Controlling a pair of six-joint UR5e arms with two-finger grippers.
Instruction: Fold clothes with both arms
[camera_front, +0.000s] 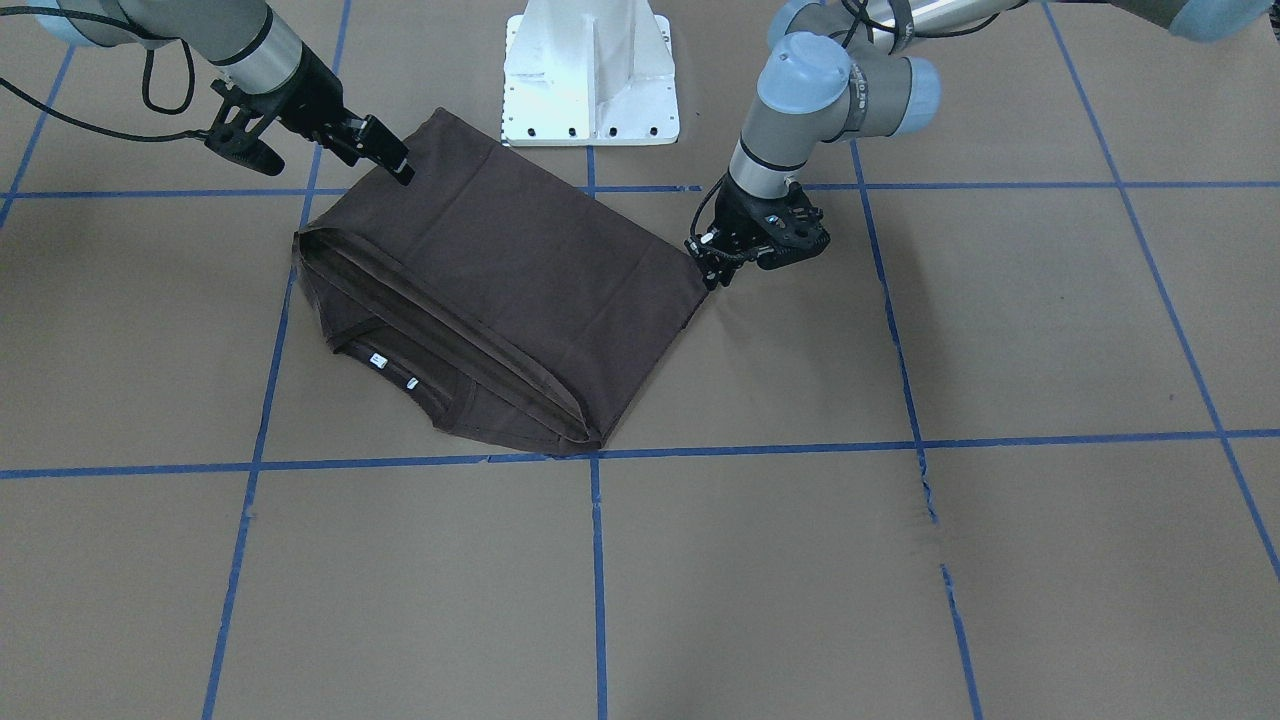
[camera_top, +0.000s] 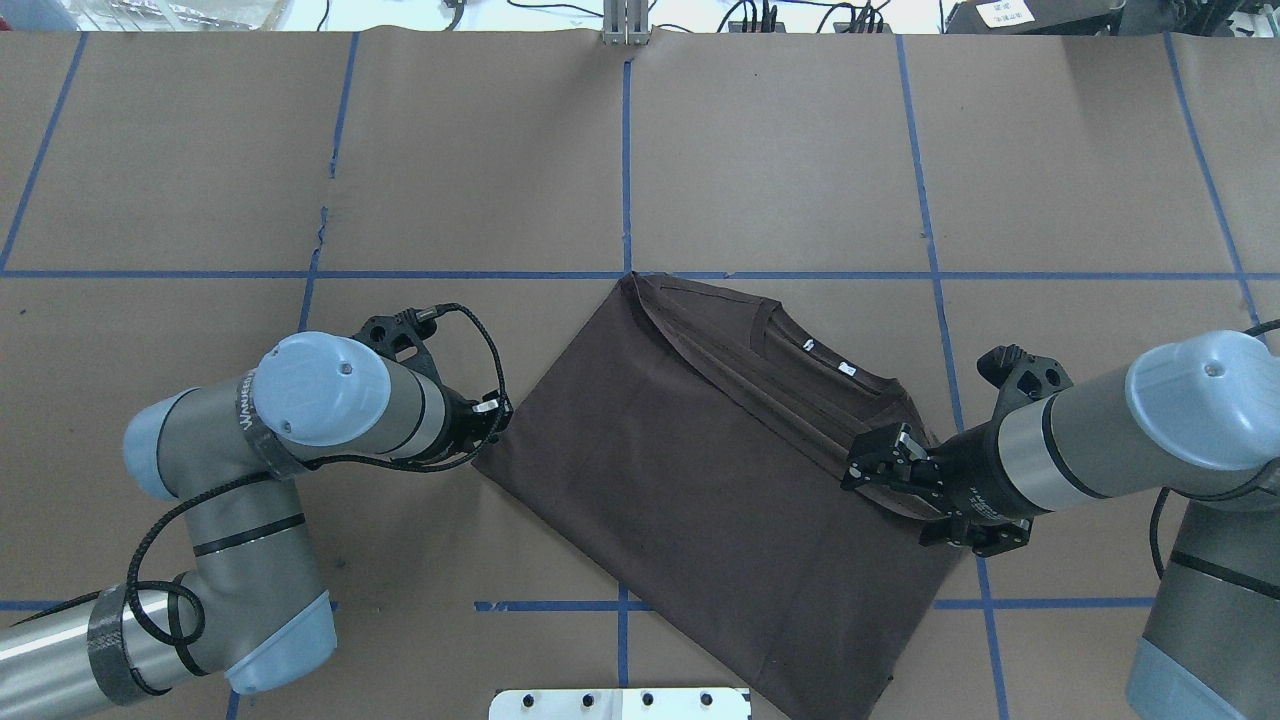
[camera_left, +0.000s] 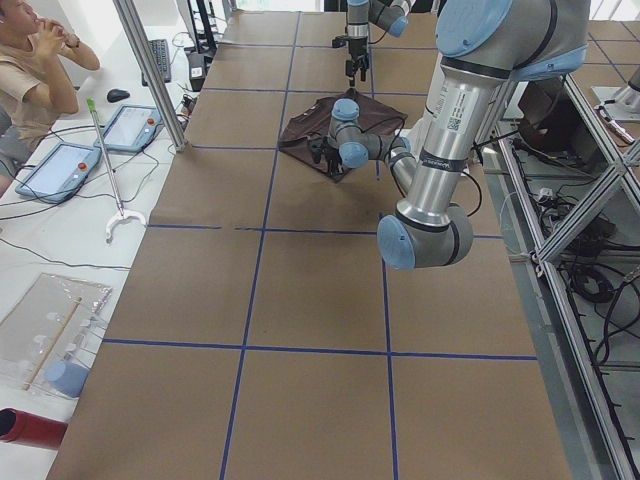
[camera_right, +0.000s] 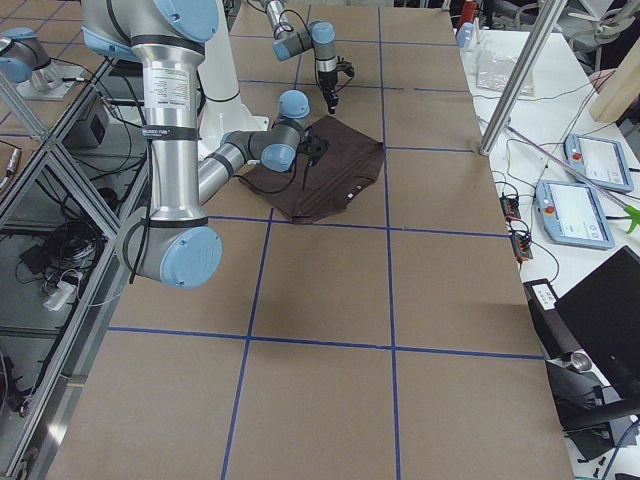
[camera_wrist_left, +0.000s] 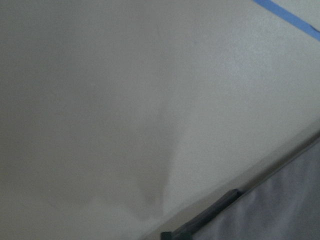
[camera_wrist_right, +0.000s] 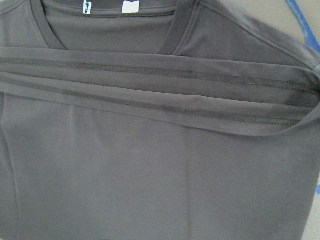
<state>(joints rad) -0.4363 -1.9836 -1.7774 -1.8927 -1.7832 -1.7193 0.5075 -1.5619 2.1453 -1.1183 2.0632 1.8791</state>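
lying flat on the brown paper table cover, the dark brown short-sleeved t-shirt is between the two arms, turned at an angle to the blue tape lines. it is folded once, and its stitched hem lies just below the ribbed collar with the white neck tags.

the left black two-finger gripper is low at the table, at one folded corner of the shirt. its wrist view is blurred and shows only paper and a dark edge, so i cannot tell if the jaws are spread or pinching cloth. the right black two-finger gripper hangs over the opposite side of the shirt, near the hem. its wrist view shows smooth cloth and nothing caught, and these jaws are spread wide open.

i think the biggest risk is an unequal grasp. if one gripper takes only the top layer, the first fold can open when the arms lift. if the two arms do not move together, the next fold can come out crooked, because the shirt already lies at an angle. the left gripper is so near the table that it can catch the paper and wrinkle or drag it. thin cloth held only by a corner can also slip out.
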